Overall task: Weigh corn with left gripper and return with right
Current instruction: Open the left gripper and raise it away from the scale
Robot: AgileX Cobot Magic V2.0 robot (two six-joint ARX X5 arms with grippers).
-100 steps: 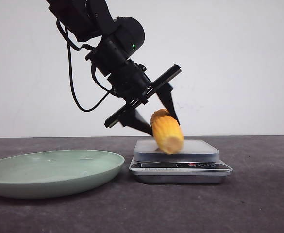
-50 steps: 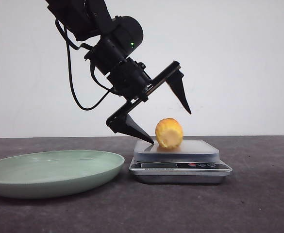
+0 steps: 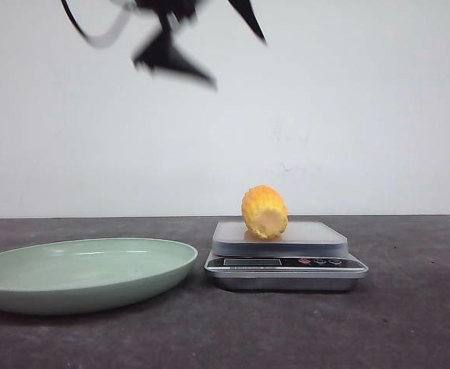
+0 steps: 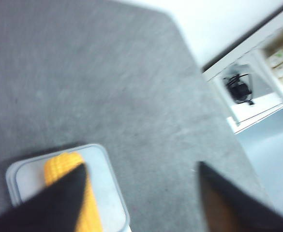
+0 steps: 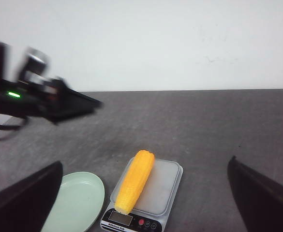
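Corn [image 3: 265, 212] is lying released on the kitchen scale [image 3: 286, 263], well below the spread-apart, retreating left fingers [image 3: 201, 42], so weighing is underway while the right fingers [image 5: 141, 212], apart, are waiting.

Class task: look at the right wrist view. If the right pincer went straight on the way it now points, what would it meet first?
Most likely the corn, lying on the scale between the open right pincer fingers' line. Nothing shows in between, though depth is hard to judge.
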